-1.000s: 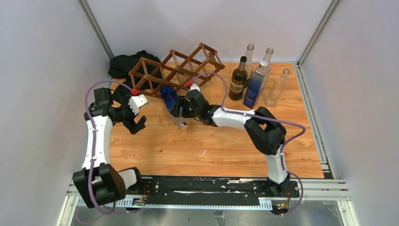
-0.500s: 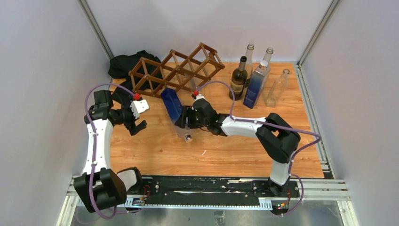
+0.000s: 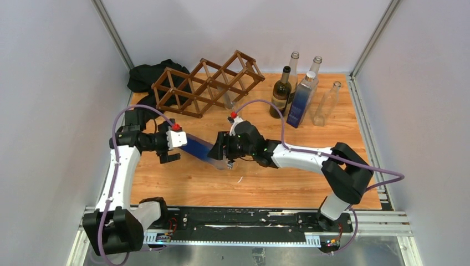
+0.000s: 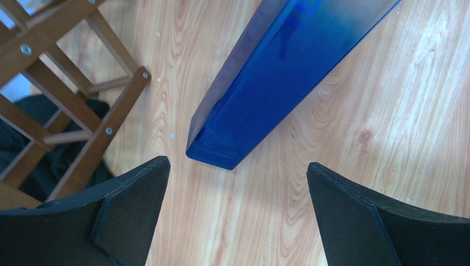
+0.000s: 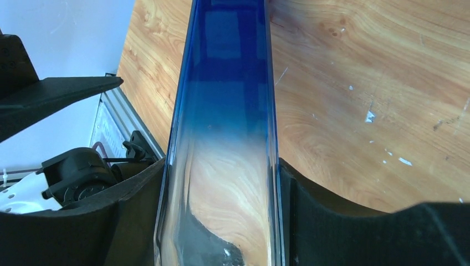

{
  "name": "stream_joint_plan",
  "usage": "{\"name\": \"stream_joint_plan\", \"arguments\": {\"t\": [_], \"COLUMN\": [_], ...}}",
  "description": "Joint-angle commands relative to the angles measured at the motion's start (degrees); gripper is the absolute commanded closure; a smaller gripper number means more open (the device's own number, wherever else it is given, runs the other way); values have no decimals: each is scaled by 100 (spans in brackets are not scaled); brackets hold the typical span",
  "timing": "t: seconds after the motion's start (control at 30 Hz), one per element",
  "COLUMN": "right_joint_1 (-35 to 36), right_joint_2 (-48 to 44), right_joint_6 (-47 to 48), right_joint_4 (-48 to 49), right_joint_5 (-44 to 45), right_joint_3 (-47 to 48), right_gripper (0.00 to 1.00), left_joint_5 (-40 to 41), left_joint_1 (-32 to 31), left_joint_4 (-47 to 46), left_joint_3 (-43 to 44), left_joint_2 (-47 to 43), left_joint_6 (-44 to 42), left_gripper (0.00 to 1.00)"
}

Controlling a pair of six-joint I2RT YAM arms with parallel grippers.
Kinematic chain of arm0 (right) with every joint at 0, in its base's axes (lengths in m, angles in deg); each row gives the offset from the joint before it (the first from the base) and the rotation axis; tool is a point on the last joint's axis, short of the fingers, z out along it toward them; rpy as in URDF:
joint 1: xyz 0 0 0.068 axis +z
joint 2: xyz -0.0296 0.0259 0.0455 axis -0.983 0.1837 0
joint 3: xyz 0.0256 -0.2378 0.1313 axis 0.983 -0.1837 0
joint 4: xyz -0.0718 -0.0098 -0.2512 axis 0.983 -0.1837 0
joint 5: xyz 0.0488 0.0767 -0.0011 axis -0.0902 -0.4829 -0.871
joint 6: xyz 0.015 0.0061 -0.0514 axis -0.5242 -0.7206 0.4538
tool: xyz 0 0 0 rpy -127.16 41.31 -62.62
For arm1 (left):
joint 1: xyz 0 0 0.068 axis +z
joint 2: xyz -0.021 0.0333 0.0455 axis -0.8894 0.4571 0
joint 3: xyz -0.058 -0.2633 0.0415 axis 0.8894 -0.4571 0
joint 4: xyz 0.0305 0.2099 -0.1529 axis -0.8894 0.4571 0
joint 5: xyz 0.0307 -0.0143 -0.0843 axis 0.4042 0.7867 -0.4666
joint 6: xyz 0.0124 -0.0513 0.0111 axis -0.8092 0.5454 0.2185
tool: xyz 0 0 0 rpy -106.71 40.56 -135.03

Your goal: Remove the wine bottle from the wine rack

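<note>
Bottle [image 3: 200, 151], blue and square-sided, is off the rack [image 3: 208, 83] and is held lying nearly flat, low over the surface [image 3: 266, 183], in front of the rack and well apart from it. Whether its base rests on the wood cannot be told.

At the far left, a black cloth [image 3: 147, 75] is bunched behind the rack's end. The left gripper [image 4: 237, 169] is spread wide and empty, and is aimed at the bottle's blue base, just beside it; this is judged to be a stance for steadying or taking over that end. The right gripper [image 3: 226, 152] is clamped across the clear neck end, a finger pressed on each flat side, so the weight is judged to be carried there. To the right, five upright bottles [image 3: 299, 91] are grouped near the back.

The surface is scuffed orange wood grain. It is enclosed by pale walls, and a metal rail is set along its near edge.
</note>
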Motion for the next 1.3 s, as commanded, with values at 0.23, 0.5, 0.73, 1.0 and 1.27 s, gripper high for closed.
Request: {"name": "stream_joint_plan", "arguments": {"t": [0.23,0.5,0.73,1.0,1.27], "right_joint_1": [19,11,-16,-15,-23], "right_joint_2": [-828,-1173,-1363,-1430,-1583], "right_joint_6": [431,428,156,-99,50], "right_joint_4": [-426,-592,-438,-230,-618], "right_joint_5": [-547,-1011,-1499,-1658,-1711], "right_joint_3": [313,328,310,318,384], "right_gripper": [100,100,100,100,69], "left_joint_5": [160,400,767,1183,1242], "left_joint_1": [-1098,-1857,-1997,-2310,-2342], "left_joint_4": [109,109,-541,-1243,-2216], "left_joint_3": [-787,-930,-1189,-1481,-1387], "left_joint_2": [-1344,-1213,-995,-888,-847], "left_joint_6": [-1190,-1384,-929,-279,652], "left_gripper": [0,0,0,0,56]}}
